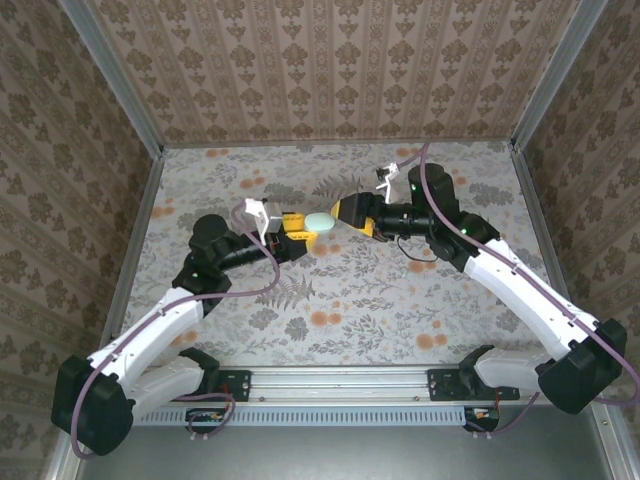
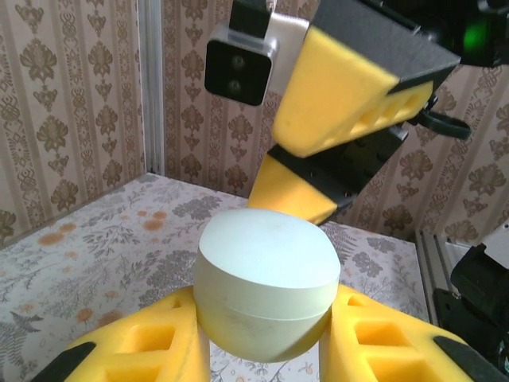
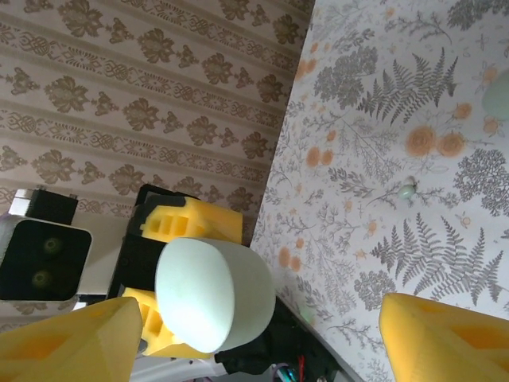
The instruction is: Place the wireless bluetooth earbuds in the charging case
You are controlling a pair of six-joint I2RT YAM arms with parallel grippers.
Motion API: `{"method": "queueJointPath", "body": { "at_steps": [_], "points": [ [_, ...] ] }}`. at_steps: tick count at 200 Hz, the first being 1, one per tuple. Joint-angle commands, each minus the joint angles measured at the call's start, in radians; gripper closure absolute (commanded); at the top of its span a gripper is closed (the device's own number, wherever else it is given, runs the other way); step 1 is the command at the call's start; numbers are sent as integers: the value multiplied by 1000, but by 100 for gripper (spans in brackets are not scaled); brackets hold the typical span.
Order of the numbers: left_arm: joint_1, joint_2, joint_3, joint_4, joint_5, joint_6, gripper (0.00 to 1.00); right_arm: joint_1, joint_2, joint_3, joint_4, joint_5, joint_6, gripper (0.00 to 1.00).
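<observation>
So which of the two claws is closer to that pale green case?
The left. The left gripper is shut on the case, holding it. The right gripper faces it from the opposite side, open and close to the case but not gripping it.

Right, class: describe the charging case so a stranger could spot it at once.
Above the middle of the floral table, the left gripper faces the right gripper. Shut between the left one's yellow fingers is the charging case: a pale mint, rounded block, plain against the patterned print.

High rear view down onto the table (image 1: 350,290); opposed wrist views close on one shared case (image 2: 266,290)
</observation>
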Motion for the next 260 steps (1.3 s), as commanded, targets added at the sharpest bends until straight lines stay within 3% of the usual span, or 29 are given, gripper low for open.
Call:
{"method": "queueJointPath", "body": {
  "at_steps": [1, 66, 85, 133, 220, 260],
  "points": [
    [0, -17, -5, 81, -11, -46, 67, -2, 13, -20, 96, -55, 90, 21],
    [-24, 22, 0, 146, -17, -87, 67, 8, 32, -54, 215, -108, 176, 25],
    [-29, 30, 2, 153, -17, -91, 67, 12, 35, -57, 236, -116, 184, 29],
    [-32, 37, -2, 150, -28, -99, 67, 19, 38, -76, 302, -126, 224, 54],
    [-30, 99, 14, 173, -16, -143, 67, 28, 52, -100, 388, -156, 283, 63],
    [-19, 112, 28, 150, -3, -130, 67, 25, 52, -119, 419, -139, 313, 75]
  ]
}}
